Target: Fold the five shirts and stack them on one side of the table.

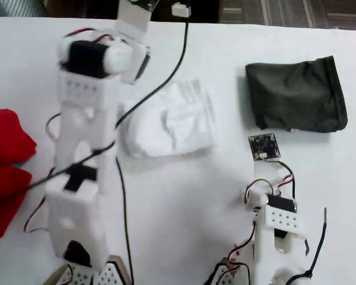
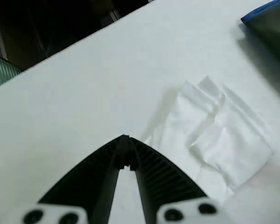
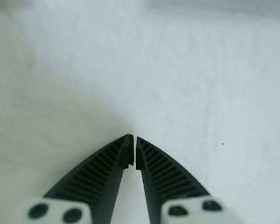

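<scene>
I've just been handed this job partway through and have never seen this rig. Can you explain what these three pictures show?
Two white robot arms stand at a white table: the left arm and the right arm. The high view looks down from a fixed camera. The other two pictures come from a camera on each arm's wrist, looking along its black gripper. The left gripper is shut and holds nothing, near a folded white shirt. The right gripper is shut and empty too, over bare table. A dark green shirt lies in the high view's upper right, and red shirts sit at its left edge.
</scene>
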